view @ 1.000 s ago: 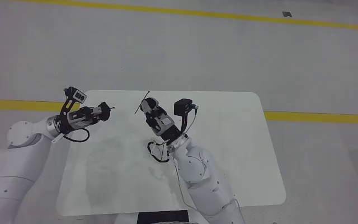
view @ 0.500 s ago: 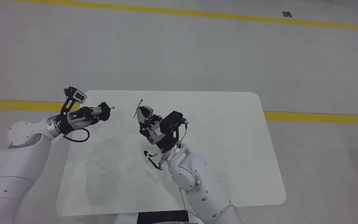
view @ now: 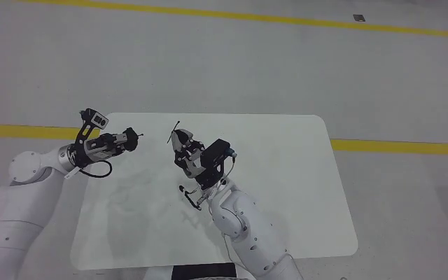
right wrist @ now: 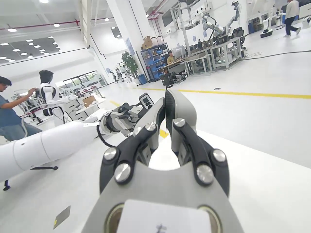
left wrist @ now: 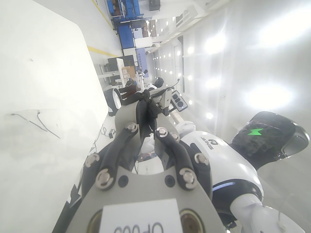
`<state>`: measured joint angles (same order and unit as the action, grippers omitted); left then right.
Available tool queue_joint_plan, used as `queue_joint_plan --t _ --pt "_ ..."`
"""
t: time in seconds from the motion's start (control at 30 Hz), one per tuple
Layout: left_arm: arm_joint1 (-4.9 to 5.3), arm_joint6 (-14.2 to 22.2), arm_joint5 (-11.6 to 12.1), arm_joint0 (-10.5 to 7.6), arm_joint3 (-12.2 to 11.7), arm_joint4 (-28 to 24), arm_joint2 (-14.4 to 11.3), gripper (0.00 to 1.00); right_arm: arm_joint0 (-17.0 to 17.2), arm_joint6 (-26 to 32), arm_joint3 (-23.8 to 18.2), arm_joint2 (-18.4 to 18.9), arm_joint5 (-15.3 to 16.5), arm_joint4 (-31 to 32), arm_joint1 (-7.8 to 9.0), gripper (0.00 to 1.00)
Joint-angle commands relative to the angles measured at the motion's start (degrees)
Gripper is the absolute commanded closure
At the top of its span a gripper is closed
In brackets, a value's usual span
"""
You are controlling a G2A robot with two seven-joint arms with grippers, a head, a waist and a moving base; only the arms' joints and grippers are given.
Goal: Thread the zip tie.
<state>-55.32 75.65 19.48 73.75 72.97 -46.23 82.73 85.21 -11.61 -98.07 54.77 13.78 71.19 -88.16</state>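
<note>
2 grippers in all, the left gripper (view: pixel 134 136) and the right gripper (view: pixel 179 138); 2 zip ties (view: pixel 173 130); 1 table (view: pixel 294 175).

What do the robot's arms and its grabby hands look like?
The left arm and right arm are smooth white tubes with black cables looping at the wrists. The left gripper and right gripper are grey, with black bars, silver bolts and dark ribbed jaws.

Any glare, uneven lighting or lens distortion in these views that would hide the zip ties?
Left wrist view: ceiling lights bloom into heavy glare, and haze washes over the table. Right wrist view: even light, but the wide lens bows the pillar; one zip tie shows as a thin line between the fingers of the right gripper. Top view: flat, even light, no glare on the table.
</note>
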Motion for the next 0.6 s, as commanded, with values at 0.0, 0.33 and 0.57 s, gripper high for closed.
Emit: queue_joint_plan --t 0.0,0.33,0.57 --pt "0.0 0.0 0.0 0.0 0.0 0.0 0.0 1.0 0.0 0.0 0.0 0.0 0.0 0.0 0.0 1.0" --pt "-0.34 -3.7 0.0 1.74 1.8 0.9 -1.3 1.0 0.5 -0.9 0.0 -1.2 -4.4 1.4 -0.14 1.0" --pt "-1.19 -7.0 0.0 1.51 2.9 5.2 -6.0 1.0 0.5 -1.8 1.0 -3.4 -10.1 3.7 -0.49 1.0"
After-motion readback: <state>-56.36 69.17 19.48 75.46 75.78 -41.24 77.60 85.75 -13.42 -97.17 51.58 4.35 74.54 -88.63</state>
